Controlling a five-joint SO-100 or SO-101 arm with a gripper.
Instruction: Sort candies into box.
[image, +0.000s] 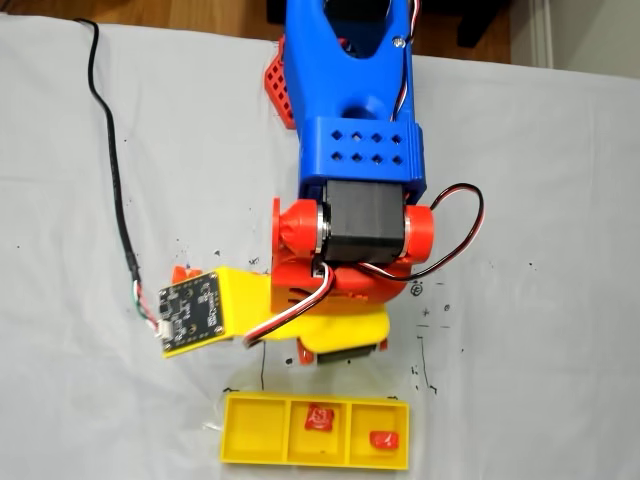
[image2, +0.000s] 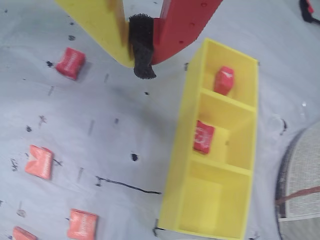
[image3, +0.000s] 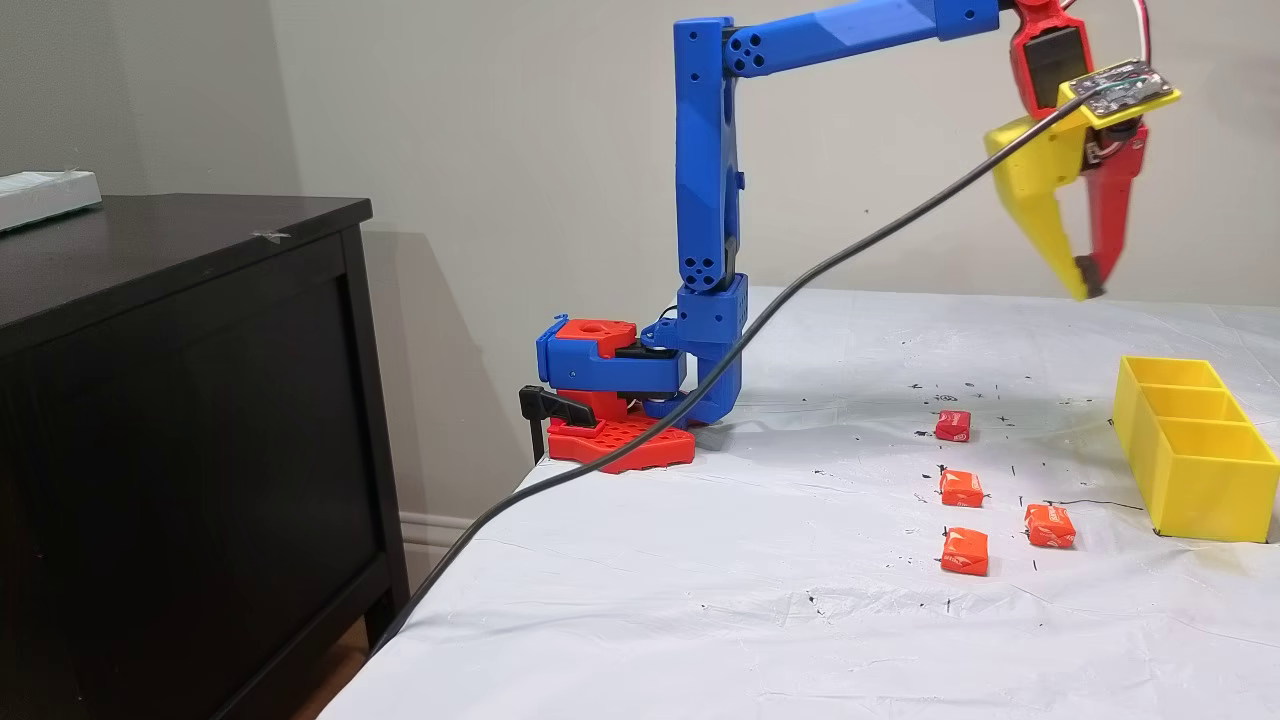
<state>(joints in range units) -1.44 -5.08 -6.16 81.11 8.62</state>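
your gripper (image3: 1088, 280) is hanging high above the wrinkled white cloth (image3: 700, 600), its yellow and red plastic fingers pressed together on nothing. two red candies (image2: 223, 80) are sitting in the glossy yellow box (image2: 180, 165), one in an end compartment, one in the middle. four squarish wrapped candies (image3: 965, 551) are lying loose beside it.

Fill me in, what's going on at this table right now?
The blue arm's yellow-and-red gripper hangs shut and empty above the white cloth. The long yellow plastic three-compartment tray holds two red wrapped candies, one in an end compartment and one in the middle; the other end is empty. One red candy and three orange candies lie loose on the cloth.
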